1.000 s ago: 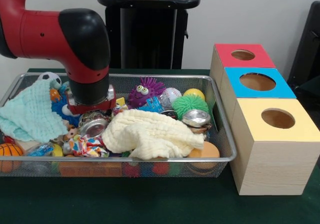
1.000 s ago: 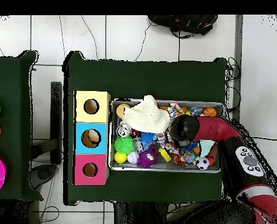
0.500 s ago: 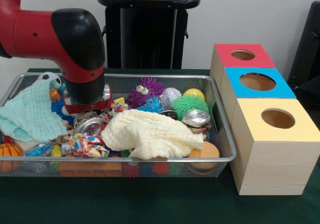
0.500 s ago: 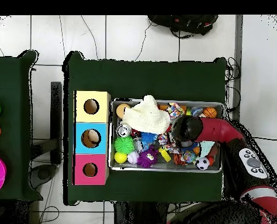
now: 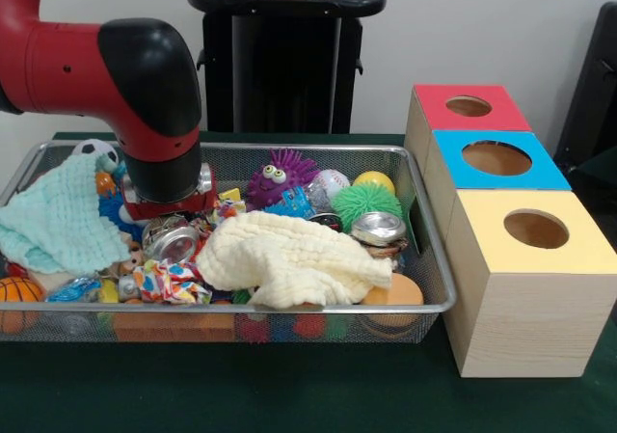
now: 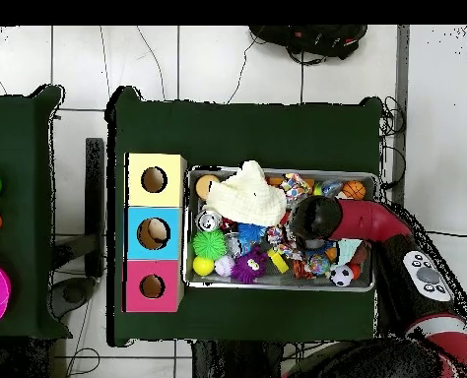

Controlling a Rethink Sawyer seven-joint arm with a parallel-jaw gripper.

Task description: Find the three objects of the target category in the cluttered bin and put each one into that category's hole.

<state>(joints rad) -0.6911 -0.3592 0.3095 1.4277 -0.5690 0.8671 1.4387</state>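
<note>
The arm [image 5: 116,76] comes down at the left of the front view into the wire bin [image 5: 424,221], and its gripper [image 5: 174,206] is buried among the clutter just above a crushed can [image 5: 174,243]. The arm's bulk hides the fingers in both views, so I cannot tell whether they are apart, closed or gripping anything.

The task does not name the target category. Cans look a likely guess: besides the crushed one at centre left, a second can [image 5: 379,229] lies at the right of the bin, beside the green spiky ball [image 5: 366,202]. A cream cloth [image 5: 289,259] covers the middle and a mint cloth [image 5: 58,221] the left end, so more may be hidden underneath.

At the right of the frame stand the red box [image 5: 469,107], blue box [image 5: 496,158] and yellow box [image 5: 535,230]. Nothing shows inside their holes from here, so as far as can be judged, all three objects are still to be sorted
</note>
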